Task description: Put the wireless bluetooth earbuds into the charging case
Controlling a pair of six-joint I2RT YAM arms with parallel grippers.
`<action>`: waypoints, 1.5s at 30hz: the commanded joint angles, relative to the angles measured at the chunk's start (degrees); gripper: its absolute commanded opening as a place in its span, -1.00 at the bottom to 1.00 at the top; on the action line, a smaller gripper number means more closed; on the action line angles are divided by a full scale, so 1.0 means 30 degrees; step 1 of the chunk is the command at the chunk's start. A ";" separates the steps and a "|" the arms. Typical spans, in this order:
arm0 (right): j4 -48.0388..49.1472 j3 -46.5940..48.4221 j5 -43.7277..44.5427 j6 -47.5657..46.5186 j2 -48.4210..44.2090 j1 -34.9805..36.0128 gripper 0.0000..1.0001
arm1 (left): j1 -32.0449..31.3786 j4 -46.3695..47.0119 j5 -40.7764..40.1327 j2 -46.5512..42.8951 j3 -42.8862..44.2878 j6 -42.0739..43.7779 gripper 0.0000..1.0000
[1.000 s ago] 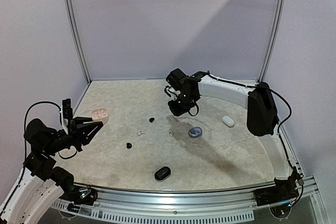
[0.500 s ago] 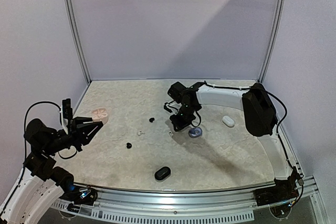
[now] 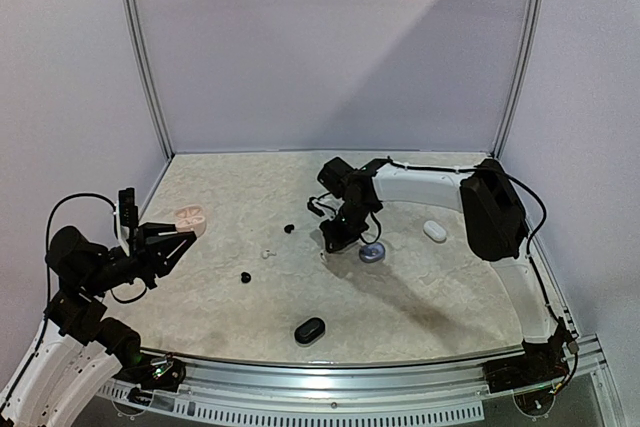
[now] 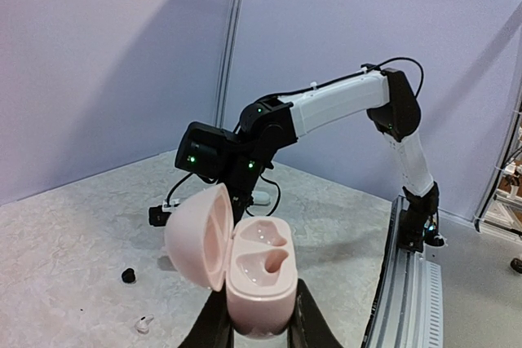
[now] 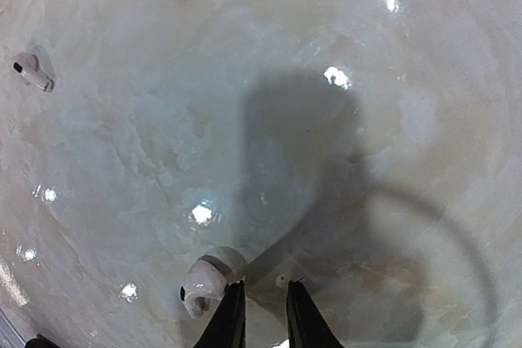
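My left gripper [image 3: 183, 231] is shut on an open pink charging case [image 3: 190, 218] and holds it above the table's left side. In the left wrist view the case [image 4: 261, 262] has its lid up and both wells empty. My right gripper [image 3: 331, 244] is down at the table mid-field, beside a greyish-white earbud [image 3: 325, 257]. In the right wrist view that earbud [image 5: 204, 281] lies just outside the left fingertip [image 5: 235, 307]. The right gripper [image 5: 263, 287] has its jaws a narrow gap apart with nothing between them.
Two black earbuds [image 3: 289, 229] [image 3: 245, 277] and a white stemmed earbud [image 3: 267, 254] lie mid-table. A bluish case [image 3: 372, 252] sits right beside the right gripper. A white case [image 3: 434, 231] lies further right and a black case [image 3: 310, 330] near the front edge.
My right gripper has dropped from above the table down to the surface next to the greyish-white earbud. My left arm and the pink case have not moved.
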 commanded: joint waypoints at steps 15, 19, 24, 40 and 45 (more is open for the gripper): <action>-0.1089 0.0138 -0.0242 -0.0144 -0.0389 0.0782 -0.61 | 0.0243 0.0174 0.0176 -0.0215 0.0008 0.0161 -1.00; -0.1834 0.1140 0.0767 -0.0398 -0.0609 0.0785 -0.61 | 0.0245 0.0202 0.0148 -0.0256 0.0008 0.0147 -1.00; -0.1819 0.1858 0.1009 -0.0531 -0.0540 0.1073 -0.29 | 0.0243 0.0203 0.0176 -0.0306 -0.0016 0.0236 -1.00; -0.1994 0.4004 0.2608 0.0236 0.1878 0.1938 -0.13 | 0.0264 0.0203 0.0272 -0.0397 -0.0021 0.0338 -1.00; -0.1971 0.4141 0.2435 0.0315 0.2241 0.2128 -0.31 | 0.0251 0.0178 0.0295 -0.0392 -0.0021 0.0337 -1.00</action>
